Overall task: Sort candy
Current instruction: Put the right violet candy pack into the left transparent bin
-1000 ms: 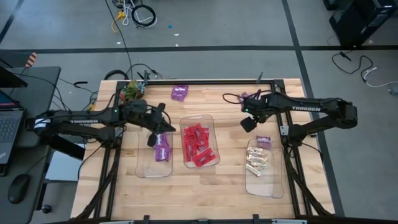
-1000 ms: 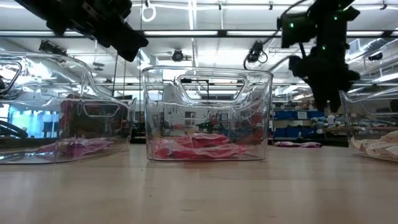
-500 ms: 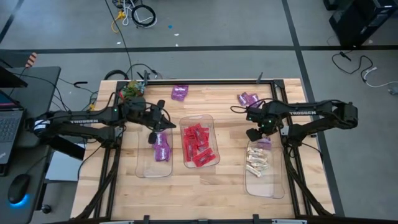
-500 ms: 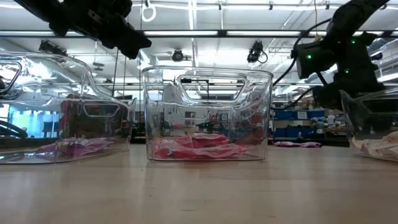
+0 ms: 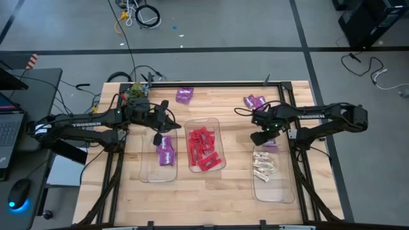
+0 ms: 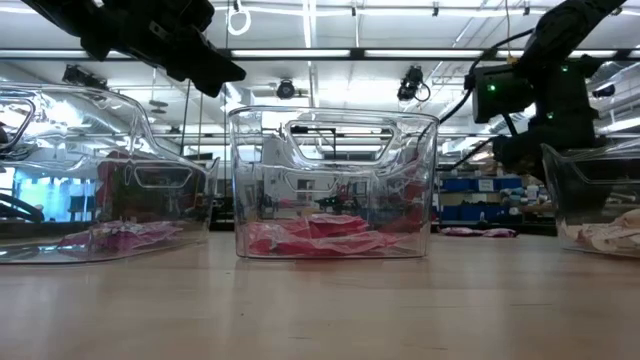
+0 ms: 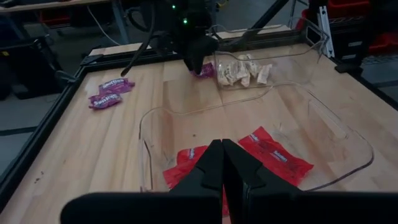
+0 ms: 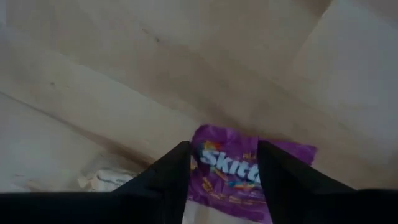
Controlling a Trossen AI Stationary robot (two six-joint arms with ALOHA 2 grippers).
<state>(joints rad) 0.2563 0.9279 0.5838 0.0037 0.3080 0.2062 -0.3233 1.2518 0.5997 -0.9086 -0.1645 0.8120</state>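
Observation:
A purple candy packet (image 8: 233, 171) lies on the table at the far end of the right bin (image 5: 273, 185), which holds whitish-cream pieces (image 5: 264, 165). My right gripper (image 5: 261, 137) points down over this packet, open, one finger on each side of its middle. My left gripper (image 5: 158, 135) is shut and holds nothing. It hangs above the far end of the left bin (image 5: 148, 171), which holds purple packets (image 5: 167, 152). The middle bin (image 5: 218, 128) holds red packets (image 5: 203, 148). My right gripper comes from above with its fingers (image 8: 169, 180) astride the purple packet's middle (image 8: 224, 163), which lies flat on the wood. Whether the fingers touch the packet I cannot tell.
Loose purple packets lie at the table's far side, one (image 5: 185, 94) behind the middle bin and two (image 5: 255, 101) behind my right gripper. A green-and-red object (image 5: 135, 93) sits at the far left corner. Bare wood runs along the near edge.
My right gripper has gone down and a little toward the near edge, from above the table onto the purple packet at the right bin's far end, tipping to point more steeply down.

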